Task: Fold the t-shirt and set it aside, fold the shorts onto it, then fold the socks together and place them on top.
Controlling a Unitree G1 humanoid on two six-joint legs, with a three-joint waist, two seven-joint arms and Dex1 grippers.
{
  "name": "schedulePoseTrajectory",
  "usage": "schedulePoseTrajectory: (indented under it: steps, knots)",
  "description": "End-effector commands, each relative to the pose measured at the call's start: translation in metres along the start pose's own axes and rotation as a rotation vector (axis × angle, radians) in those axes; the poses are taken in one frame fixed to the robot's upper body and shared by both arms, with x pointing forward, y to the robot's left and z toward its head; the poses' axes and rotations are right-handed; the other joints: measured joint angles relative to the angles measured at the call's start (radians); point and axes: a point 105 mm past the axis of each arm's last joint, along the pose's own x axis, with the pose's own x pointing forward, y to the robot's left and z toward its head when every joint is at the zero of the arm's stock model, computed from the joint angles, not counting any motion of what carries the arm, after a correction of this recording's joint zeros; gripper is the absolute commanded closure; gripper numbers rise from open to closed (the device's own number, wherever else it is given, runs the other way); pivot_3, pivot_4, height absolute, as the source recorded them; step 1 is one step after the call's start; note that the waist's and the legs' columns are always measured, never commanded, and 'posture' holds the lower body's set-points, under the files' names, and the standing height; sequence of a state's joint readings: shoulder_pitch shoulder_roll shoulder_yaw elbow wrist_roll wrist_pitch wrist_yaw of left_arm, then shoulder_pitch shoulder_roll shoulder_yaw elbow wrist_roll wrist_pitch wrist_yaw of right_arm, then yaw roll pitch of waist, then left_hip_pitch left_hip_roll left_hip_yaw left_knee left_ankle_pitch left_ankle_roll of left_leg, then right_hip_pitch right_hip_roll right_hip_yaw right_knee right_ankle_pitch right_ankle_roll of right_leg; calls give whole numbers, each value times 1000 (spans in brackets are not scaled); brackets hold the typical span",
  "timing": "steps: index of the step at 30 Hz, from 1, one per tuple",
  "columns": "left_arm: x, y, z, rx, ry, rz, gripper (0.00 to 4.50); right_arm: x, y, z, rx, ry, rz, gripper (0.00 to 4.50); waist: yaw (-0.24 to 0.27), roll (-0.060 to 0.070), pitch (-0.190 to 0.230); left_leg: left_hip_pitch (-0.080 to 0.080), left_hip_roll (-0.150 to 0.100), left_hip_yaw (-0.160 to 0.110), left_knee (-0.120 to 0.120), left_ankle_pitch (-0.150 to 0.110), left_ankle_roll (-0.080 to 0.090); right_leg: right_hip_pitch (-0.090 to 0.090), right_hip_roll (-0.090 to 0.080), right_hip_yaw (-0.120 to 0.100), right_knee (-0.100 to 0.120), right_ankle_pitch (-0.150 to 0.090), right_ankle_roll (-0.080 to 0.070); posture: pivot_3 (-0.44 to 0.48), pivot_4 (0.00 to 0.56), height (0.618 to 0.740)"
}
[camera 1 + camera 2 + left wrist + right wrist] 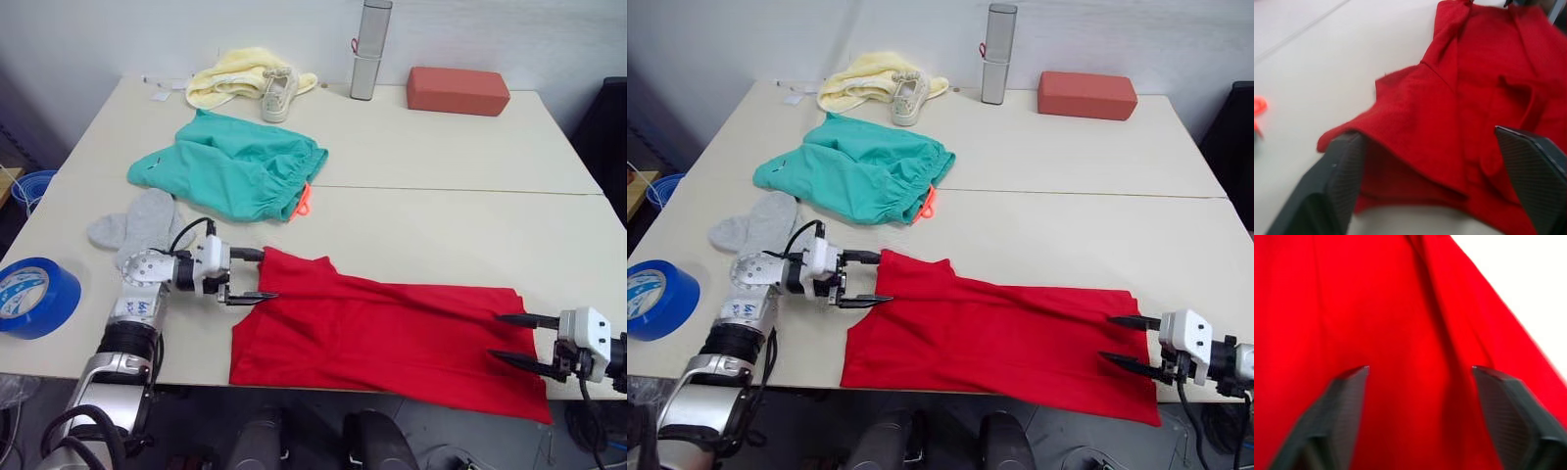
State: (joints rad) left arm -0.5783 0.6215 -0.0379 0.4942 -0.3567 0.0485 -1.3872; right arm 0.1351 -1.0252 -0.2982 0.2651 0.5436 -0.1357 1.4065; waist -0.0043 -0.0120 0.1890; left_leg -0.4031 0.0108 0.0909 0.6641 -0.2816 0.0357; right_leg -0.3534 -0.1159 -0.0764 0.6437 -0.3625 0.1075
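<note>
The red t-shirt (382,333) lies folded into a long band along the table's front edge. My left gripper (257,275) is open at the band's left end, its fingers (1342,171) straddling the cloth's corner. At the right end my right gripper (511,339) is open too, its fingertips over the red cloth (1400,333). The teal-green shorts (230,164) with an orange drawstring lie spread behind the t-shirt on the left. The grey socks (137,225) lie side by side in front of the shorts' left end, near my left arm.
A blue tape roll (34,297) sits at the front left table edge. At the back are a pale yellow cloth (230,76) with a white shoe (278,93), a grey upright cylinder (369,49) and a red-brown block (458,90).
</note>
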Motion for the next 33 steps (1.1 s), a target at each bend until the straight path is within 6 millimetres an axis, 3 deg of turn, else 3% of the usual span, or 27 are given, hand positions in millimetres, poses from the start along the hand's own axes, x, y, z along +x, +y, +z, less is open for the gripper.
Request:
schedulePoseTrajectory:
  steps: [1,9,15,24,33]
  knots:
    - [0,-2,19,-160,-34,3,0,-11,-12,30,44,-43,-37,60,-1,0,0,0,0,0,0,0,0,0,0,0,0,0,0,0,150,740]
    - [17,14,8,-478,133,146,0,5,-16,33,137,-36,-10,60,6,0,0,1,0,-2,0,-1,1,4,0,-1,-4,0,0,0,150,740]
    - [24,19,23,-636,102,155,0,9,-18,31,157,-25,-1,60,5,0,0,1,0,-2,0,-1,1,4,1,-2,-3,0,0,0,150,740]
    - [13,16,31,-738,131,146,0,8,-17,27,164,-19,-11,60,3,0,0,1,0,-1,0,-1,0,3,2,-1,-2,0,0,0,150,740]
    - [33,5,25,-757,174,69,0,11,-16,25,174,-25,-10,60,6,0,0,1,0,0,0,-1,0,3,1,0,-3,0,0,0,150,740]
